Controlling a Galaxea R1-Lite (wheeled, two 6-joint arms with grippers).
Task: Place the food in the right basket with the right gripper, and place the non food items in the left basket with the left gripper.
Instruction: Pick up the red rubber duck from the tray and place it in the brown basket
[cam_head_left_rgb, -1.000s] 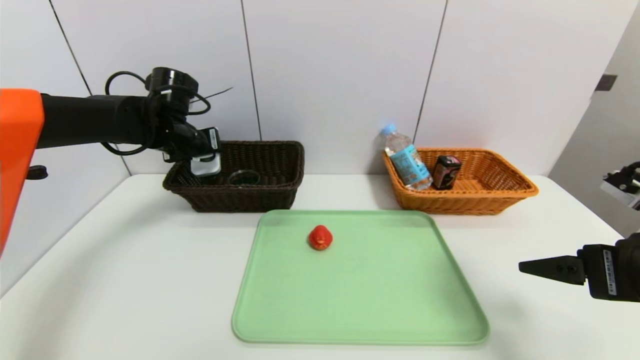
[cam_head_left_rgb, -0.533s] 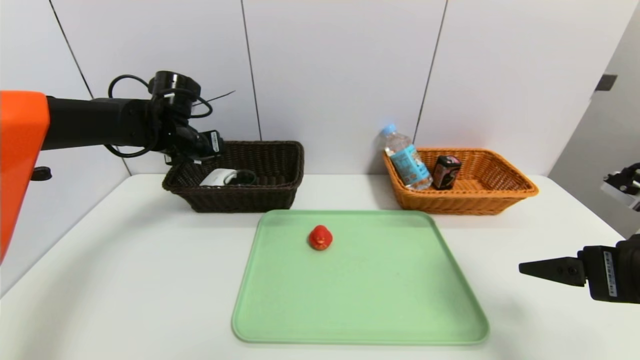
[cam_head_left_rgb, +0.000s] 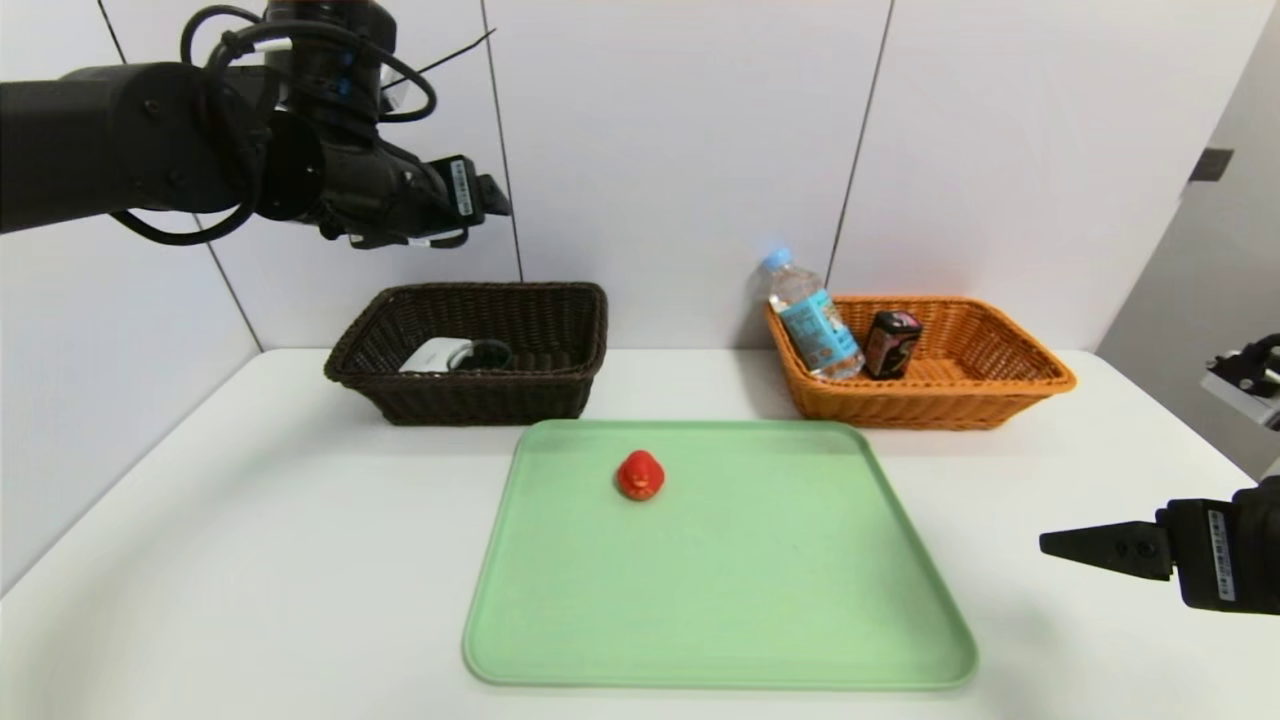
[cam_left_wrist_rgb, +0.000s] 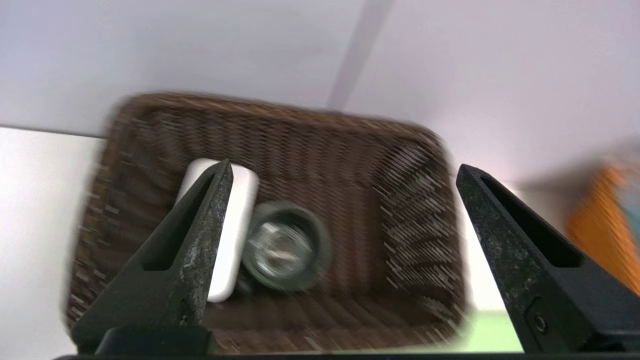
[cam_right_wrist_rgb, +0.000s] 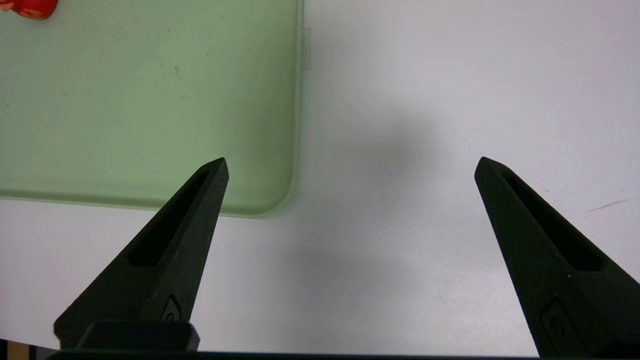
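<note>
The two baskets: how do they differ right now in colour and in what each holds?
The left basket is dark brown; the right basket is orange. The left basket holds a flat white case lying beside a black-rimmed glass bowl; the right basket holds a water bottle leaning on its wall and a small black box. Both are woven rectangular baskets behind the green tray.

Two baskets (cam_head_left_rgb: 470, 350) (cam_head_left_rgb: 930, 365), one tray (cam_head_left_rgb: 720, 600), one duck (cam_head_left_rgb: 640, 475), seemingly one bottle (cam_head_left_rgb: 815, 320).
</note>
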